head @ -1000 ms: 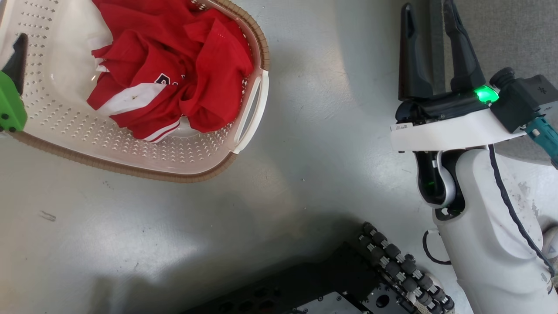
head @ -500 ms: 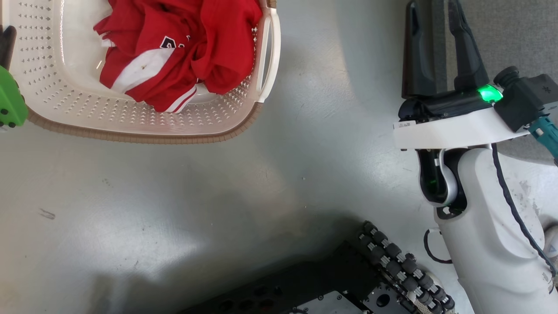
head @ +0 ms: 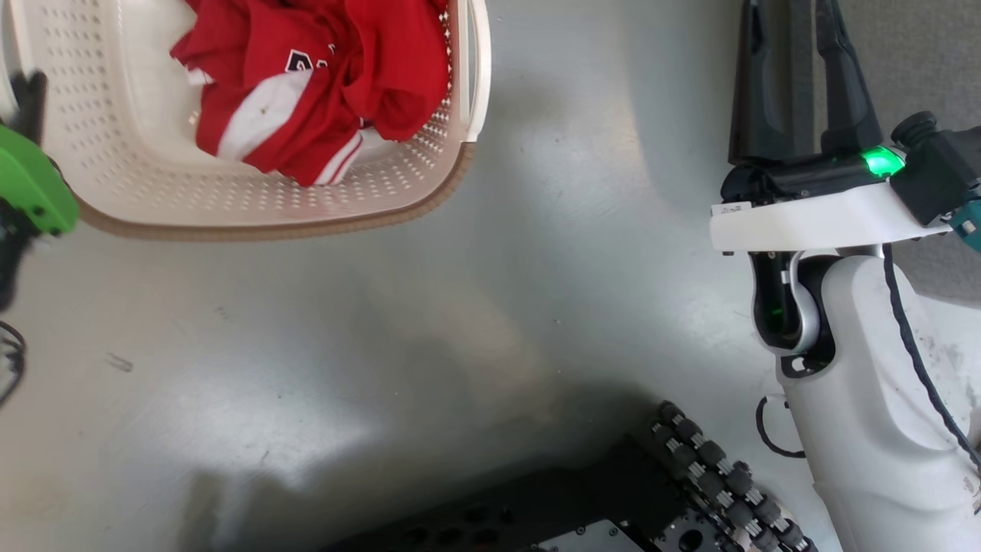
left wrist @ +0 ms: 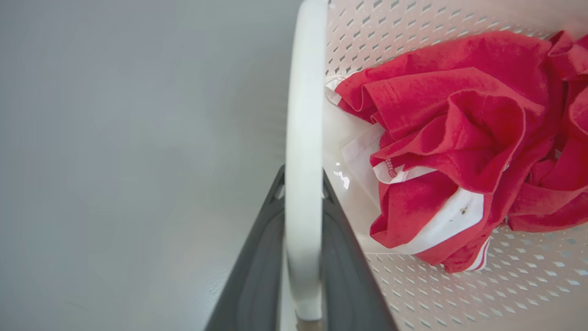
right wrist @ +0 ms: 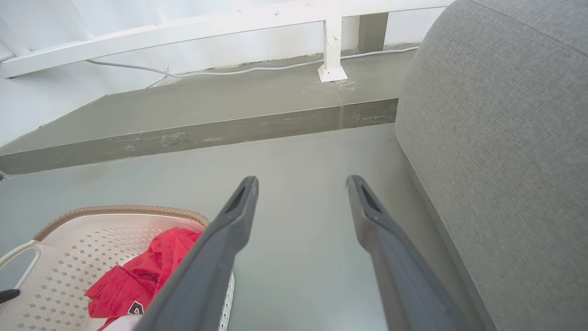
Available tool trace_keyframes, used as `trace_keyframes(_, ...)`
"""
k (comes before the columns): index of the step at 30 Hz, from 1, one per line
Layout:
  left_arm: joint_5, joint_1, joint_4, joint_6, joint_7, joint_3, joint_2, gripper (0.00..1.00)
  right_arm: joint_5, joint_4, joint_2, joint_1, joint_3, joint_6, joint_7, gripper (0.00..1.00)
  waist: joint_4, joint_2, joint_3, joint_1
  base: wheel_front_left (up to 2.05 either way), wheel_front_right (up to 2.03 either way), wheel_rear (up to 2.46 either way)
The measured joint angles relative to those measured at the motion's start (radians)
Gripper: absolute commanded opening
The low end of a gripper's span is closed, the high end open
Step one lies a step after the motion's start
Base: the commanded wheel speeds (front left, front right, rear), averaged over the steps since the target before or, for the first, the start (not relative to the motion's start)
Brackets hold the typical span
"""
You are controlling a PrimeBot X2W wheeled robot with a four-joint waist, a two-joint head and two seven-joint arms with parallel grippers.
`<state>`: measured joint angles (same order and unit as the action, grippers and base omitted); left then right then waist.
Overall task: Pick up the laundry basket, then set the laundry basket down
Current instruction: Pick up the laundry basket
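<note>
Garment print: on red garment (head: 306, 84) in laundry basket (head: 191, 195), dark character with white outline (head: 297, 61), mostly folded under; possibly a digit, not legible.
Wrist sticker: white label (head: 732, 208) on white wrist plate (head: 828, 218), dark print too small to read.
Readable text: none.

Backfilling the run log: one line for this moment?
left tool: shut on handle of laundry basket | right tool: open, holding nothing | contents: red garment
</note>
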<state>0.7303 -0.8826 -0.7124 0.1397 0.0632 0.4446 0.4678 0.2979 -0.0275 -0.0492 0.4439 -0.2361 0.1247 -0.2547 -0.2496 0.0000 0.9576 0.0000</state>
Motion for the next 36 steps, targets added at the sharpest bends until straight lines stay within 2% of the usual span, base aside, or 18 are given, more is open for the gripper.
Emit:
trace_keyframes(9, 0.022, 0.072, -0.058, 0.000, -0.047, -0.015, -0.040, 0.00, -0.009, 0.007, -0.001, -0.001, 0.013, 0.000, 0.000, 1.00, 0.037, 0.0000, -0.030, 0.0000, 0.00, 0.00, 0.00)
trace_keyframes(19, 0.044, 0.089, -0.088, 0.000, -0.069, -0.002, -0.058, 0.00, -0.019, 0.010, 0.000, -0.001, 0.019, 0.000, 0.000, 1.00, 0.057, 0.0000, -0.046, 0.0000, 0.00, 0.00, 0.00)
trace_keyframes(20, 0.044, 0.089, -0.089, 0.000, -0.069, 0.001, -0.059, 0.10, -0.019, 0.011, 0.000, -0.001, 0.019, 0.000, 0.000, 1.00, 0.058, 0.0000, -0.047, 0.0000, 0.00, 0.00, 0.00)
trace_keyframes(21, 0.045, 0.089, -0.090, 0.000, -0.069, 0.003, -0.060, 0.51, -0.019, 0.012, 0.000, -0.001, 0.019, 0.000, 0.000, 1.00, 0.058, 0.0000, -0.048, 0.0000, 0.00, 0.00, 0.00)
trace_keyframes(22, 0.048, 0.089, -0.091, 0.000, -0.068, 0.005, -0.061, 1.00, -0.019, 0.012, 0.000, -0.001, 0.019, 0.000, 0.000, 1.00, 0.059, 0.0000, -0.049, 0.0001, 0.00, 0.00, 0.00)
trace_keyframes(28, 0.055, 0.088, -0.090, 0.000, -0.072, 0.017, -0.071, 1.00, -0.025, 0.014, 0.000, -0.001, 0.019, 0.000, 0.000, 1.00, 0.061, 0.0000, -0.054, 0.0000, 0.00, 0.00, 0.00)
trace_keyframes(36, 0.035, 0.087, -0.087, 0.000, -0.197, 0.016, -0.076, 1.00, -0.046, 0.040, -0.001, -0.002, 0.040, 0.000, 0.000, 1.00, 0.071, 0.0000, -0.081, 0.0000, 0.00, 0.00, 0.00)
